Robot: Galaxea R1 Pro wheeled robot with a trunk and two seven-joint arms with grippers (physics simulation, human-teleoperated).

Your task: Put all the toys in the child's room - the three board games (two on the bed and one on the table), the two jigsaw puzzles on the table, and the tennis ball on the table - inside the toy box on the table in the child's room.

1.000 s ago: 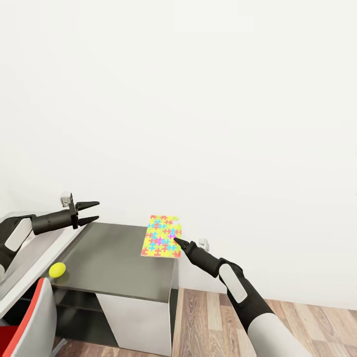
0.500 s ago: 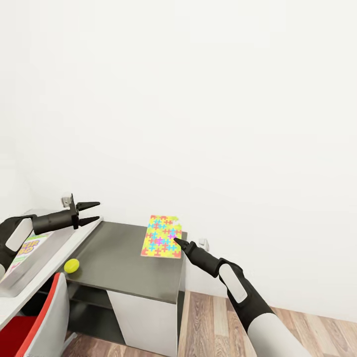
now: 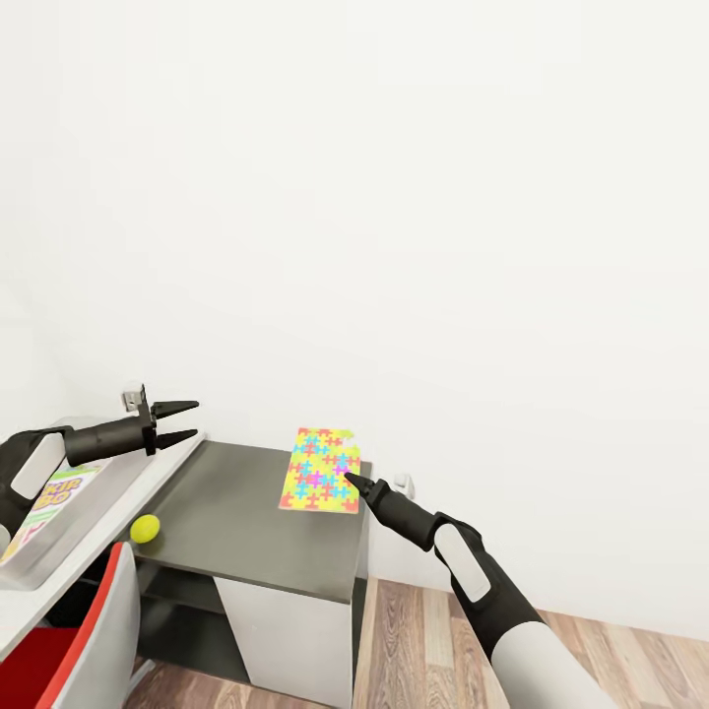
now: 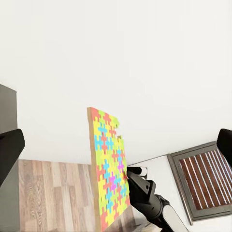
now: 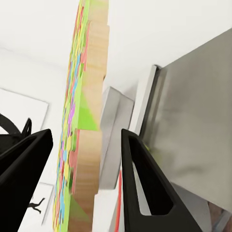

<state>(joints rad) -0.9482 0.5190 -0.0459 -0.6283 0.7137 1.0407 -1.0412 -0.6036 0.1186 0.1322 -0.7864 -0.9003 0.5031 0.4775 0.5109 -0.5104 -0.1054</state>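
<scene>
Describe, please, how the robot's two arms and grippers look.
Both arms are dark charcoal with white oval panels and pale grey lower sleeves. The left gripper and the right gripper carry slim, black, pointed fingers; no cables show.

1 jigsaw puzzle (image 3: 321, 470) — a thin flat of yellow, pink and blue pieces — is upright above the dark worktop (image 3: 236, 522); the yellow-green tennis ball (image 3: 145, 529) rests on that worktop's left edge.

Red chair (image 3: 69, 640), wood-plank floor (image 3: 611, 630)
</scene>
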